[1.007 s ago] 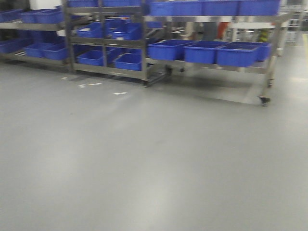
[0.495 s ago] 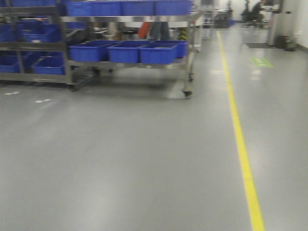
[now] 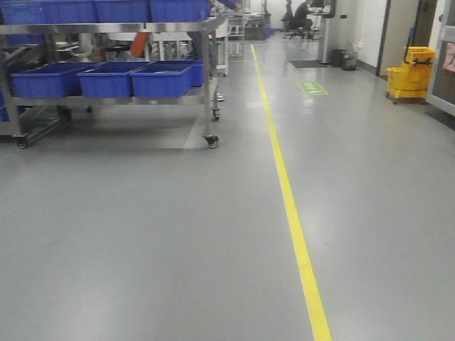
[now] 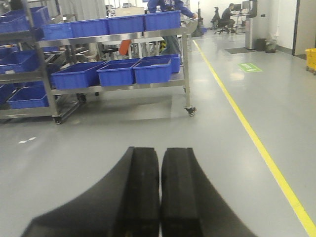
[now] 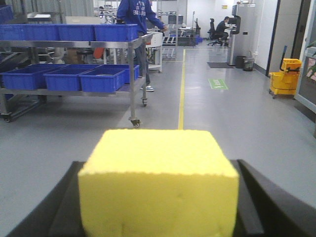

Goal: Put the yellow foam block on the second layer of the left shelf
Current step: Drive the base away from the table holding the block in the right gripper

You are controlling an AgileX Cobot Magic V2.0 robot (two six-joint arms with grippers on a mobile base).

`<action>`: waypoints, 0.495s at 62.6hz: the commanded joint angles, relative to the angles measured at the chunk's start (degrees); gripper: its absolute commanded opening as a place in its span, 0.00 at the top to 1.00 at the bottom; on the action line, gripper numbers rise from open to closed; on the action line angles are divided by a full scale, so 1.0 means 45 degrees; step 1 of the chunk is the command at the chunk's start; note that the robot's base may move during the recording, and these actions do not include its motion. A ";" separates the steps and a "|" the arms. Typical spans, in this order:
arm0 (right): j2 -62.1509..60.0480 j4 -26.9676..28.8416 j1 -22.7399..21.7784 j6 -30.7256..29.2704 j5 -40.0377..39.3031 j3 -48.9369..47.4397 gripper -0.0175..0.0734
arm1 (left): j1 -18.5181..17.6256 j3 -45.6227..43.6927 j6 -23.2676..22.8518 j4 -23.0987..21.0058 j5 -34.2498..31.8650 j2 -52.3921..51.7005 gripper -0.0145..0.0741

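Observation:
The yellow foam block (image 5: 158,182) fills the lower middle of the right wrist view, clamped between the two black fingers (image 5: 256,197) of my right gripper (image 5: 159,207), held above the grey floor. My left gripper (image 4: 160,192) is shut and empty, its two black fingers pressed together, pointing straight ahead. A steel shelf cart (image 3: 206,78) with blue bins (image 3: 160,79) stands at the left in the front view, and also shows in the left wrist view (image 4: 185,64) and the right wrist view (image 5: 133,74). Neither gripper shows in the front view.
A yellow floor line (image 3: 291,206) runs away down the aisle. A yellow mop bucket (image 3: 411,72) stands at the far right by a wall. A person in blue (image 5: 139,29) stands behind the cart. More racks of blue bins (image 4: 24,74) stand further left.
The front view has swung to the right: the shelf carts slid from the centre to the left edge, and the yellow line and the mop bucket came into view.

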 commanded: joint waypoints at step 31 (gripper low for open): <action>0.0120 0.0016 -0.0082 -0.0075 -0.1189 -0.0381 0.31 | 0.0015 0.0312 -0.0050 -0.0064 -0.1051 -0.0260 0.70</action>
